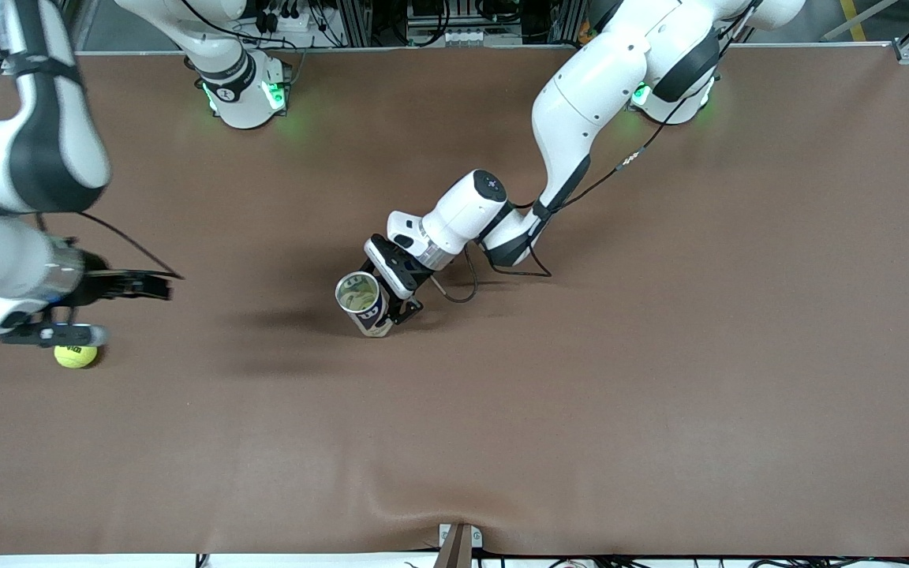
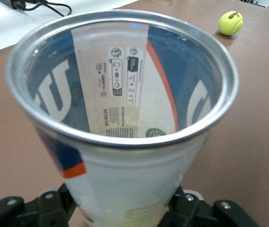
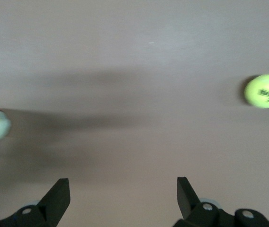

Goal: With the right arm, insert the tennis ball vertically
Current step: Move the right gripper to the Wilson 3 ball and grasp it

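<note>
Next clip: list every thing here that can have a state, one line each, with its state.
Clear plastic tennis ball can with metal rim: upright, lid off, gripped near its base.
Yellow-green tennis ball: loose on the table, toward the right arm's end.
Left gripper: shut on the can.
Right gripper: open, empty, above the table near the ball.

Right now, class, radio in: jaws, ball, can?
Left gripper shut on can, upright. Right gripper open beside tennis ball, not gripping. Nothing between them on the table.
</note>
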`<move>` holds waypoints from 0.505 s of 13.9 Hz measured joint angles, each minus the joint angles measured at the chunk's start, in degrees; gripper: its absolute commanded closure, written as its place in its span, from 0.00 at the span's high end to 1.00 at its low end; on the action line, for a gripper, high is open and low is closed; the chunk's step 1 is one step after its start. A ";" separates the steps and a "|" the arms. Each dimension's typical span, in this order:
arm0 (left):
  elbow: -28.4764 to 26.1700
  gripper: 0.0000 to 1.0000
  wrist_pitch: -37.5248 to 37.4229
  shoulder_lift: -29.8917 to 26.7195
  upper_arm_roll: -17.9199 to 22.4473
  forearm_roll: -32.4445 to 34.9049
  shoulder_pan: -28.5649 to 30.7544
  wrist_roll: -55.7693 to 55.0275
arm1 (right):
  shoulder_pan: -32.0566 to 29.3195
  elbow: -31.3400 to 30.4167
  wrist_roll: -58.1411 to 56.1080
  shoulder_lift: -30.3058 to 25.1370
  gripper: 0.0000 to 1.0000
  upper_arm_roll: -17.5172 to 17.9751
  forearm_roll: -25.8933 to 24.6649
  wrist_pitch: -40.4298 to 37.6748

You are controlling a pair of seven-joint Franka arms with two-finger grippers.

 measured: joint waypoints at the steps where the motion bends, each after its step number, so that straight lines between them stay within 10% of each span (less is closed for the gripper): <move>1: 0.01 0.70 0.01 -0.01 0.00 0.00 0.00 0.00 | -0.18 -0.90 -5.02 0.01 1.00 -2.69 -0.01 1.50; 7: 0.02 0.70 0.01 -0.01 0.01 0.00 0.00 -0.01 | -1.82 -9.06 -28.54 0.60 1.00 -15.20 -0.02 18.16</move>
